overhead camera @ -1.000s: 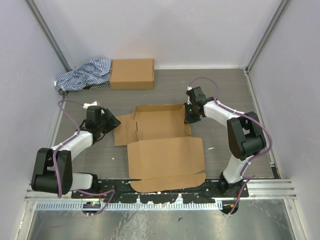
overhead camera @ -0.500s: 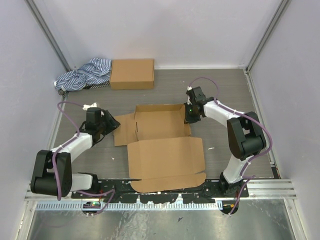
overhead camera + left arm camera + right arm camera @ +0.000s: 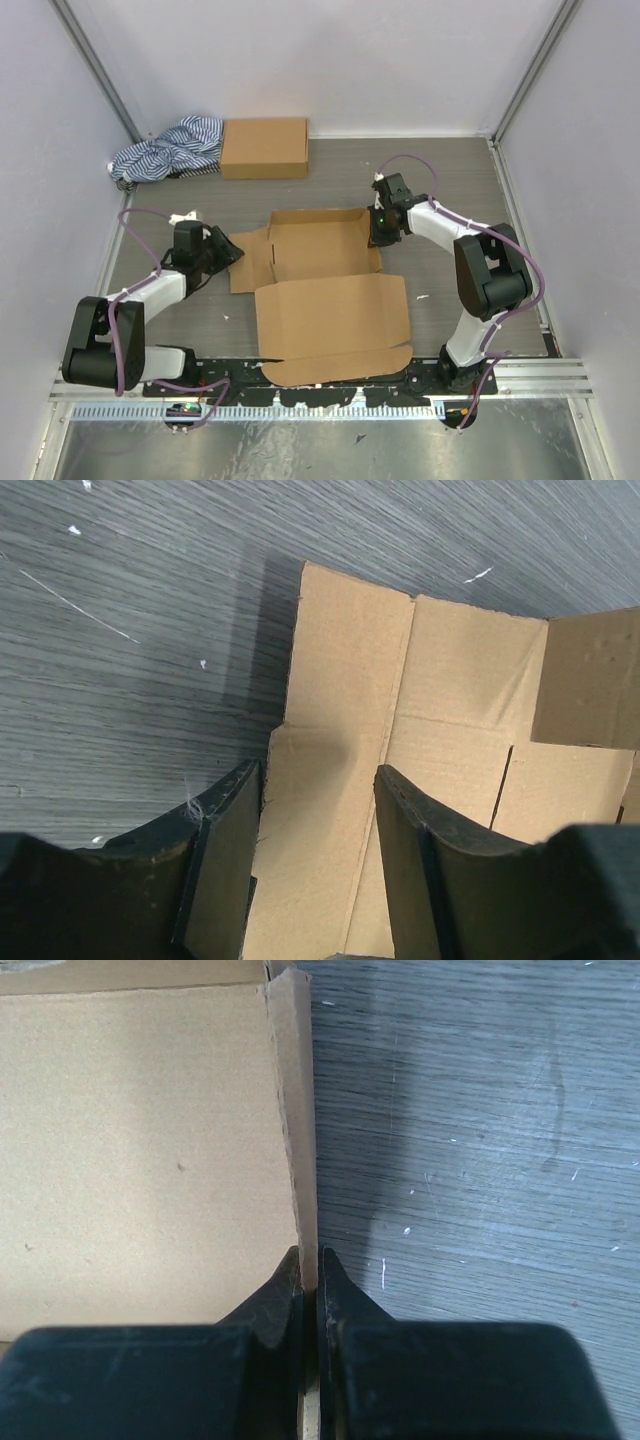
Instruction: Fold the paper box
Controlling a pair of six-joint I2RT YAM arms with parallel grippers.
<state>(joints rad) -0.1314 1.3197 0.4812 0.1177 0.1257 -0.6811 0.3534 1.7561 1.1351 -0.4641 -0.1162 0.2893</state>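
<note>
Box: the paper box (image 3: pixel 330 290) lies opened out in the middle of the worktop (image 3: pixel 450 180), with its lid panel toward the arms.
Right end effector (image 3: pixel 308 1262): pressed together on the box's right side wall, holding it upright.
Left end effector (image 3: pixel 315 785): spread, straddling the flat left flap, probably to raise it.

No readable text, label or number — the paper box (image 3: pixel 330 315) is unprinted

One paper box (image 3: pixel 330 300), one compact box (image 3: pixel 264 148), one cloth (image 3: pixel 170 148)
</note>
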